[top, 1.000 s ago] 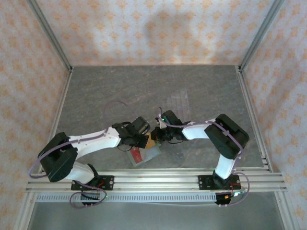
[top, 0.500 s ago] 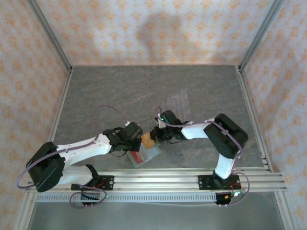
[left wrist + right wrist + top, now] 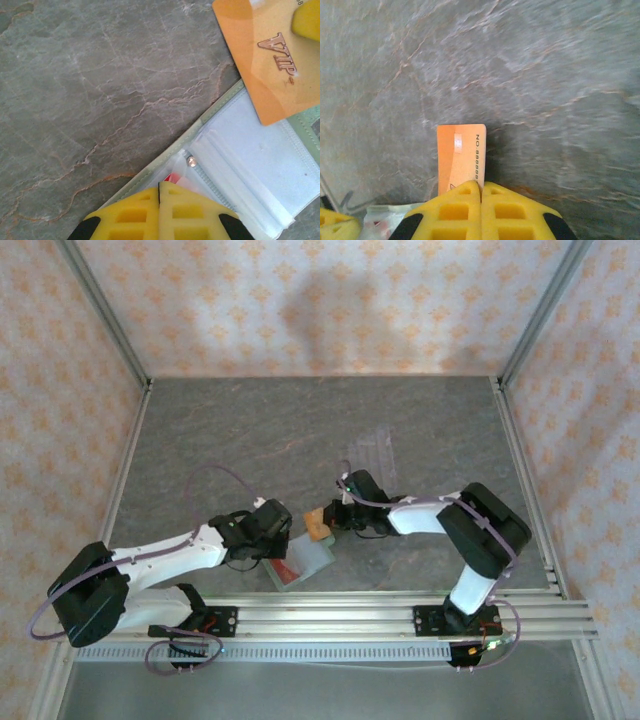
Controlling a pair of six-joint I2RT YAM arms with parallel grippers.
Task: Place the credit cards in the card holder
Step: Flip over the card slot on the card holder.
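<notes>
The card holder (image 3: pixel 305 562) lies open on the table, a sage-green wallet with pale inner pockets (image 3: pixel 260 170) and a snap (image 3: pixel 191 161). A red credit card (image 3: pixel 285 571) sits in its pocket and peeks out (image 3: pixel 172 177) just past my left gripper (image 3: pixel 160 186). That gripper is shut, and its tips rest on the wallet's near pocket. My right gripper (image 3: pixel 481 186) is shut on a gold-orange credit card (image 3: pixel 460 155). It holds this card (image 3: pixel 270 60) over the wallet's far corner (image 3: pixel 318 524), with the wallet's edge (image 3: pixel 385 216) below it.
A clear ridged acrylic tray (image 3: pixel 370 452) lies behind the grippers, toward the middle of the grey stone-patterned table (image 3: pixel 250 430). Aluminium rails (image 3: pixel 520 480) frame the table's sides and near edge. The two grippers work close together (image 3: pixel 300 532).
My left arm has drawn back toward the near left, and its gripper now sits at the wallet's left edge. The right gripper has shifted slightly right and back with the orange card.
</notes>
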